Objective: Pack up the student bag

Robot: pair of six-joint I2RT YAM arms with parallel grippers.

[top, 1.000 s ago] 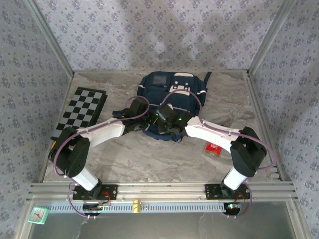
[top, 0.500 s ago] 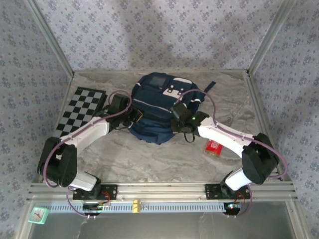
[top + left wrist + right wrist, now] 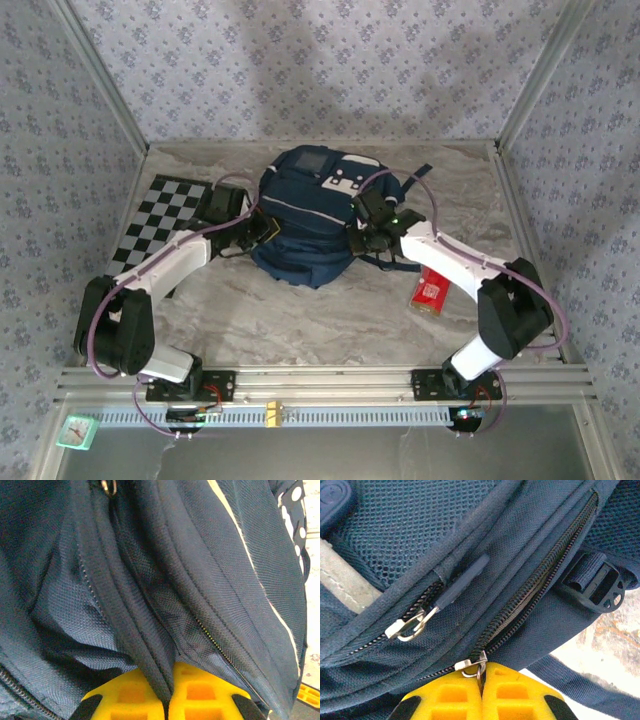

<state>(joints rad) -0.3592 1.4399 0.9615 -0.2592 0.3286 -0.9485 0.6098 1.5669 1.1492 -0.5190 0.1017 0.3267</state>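
Two arms meet at the student bag (image 3: 305, 225) in the top view. It lies at the middle of the counter (image 3: 300, 320), toward the back wall, patches facing up. The left end effector (image 3: 262, 229) presses against its left flank and the right end effector (image 3: 360, 238) against its right flank. A checkered board (image 3: 160, 225) lies to the left, and a red box (image 3: 430, 292) sits near the right arm.

From the left wrist, the yellow pads (image 3: 125, 700) are clamped on a raised fold of the bag's navy fabric, beside a closed zip line.

From the right wrist, the end effector's yellow pads (image 3: 510, 692) are together, pinching the metal zipper pull (image 3: 472, 668) at the end of a partly open zip. A second pull (image 3: 410, 625) lies on the neighbouring zip, with a black buckle (image 3: 592, 585) to the right.
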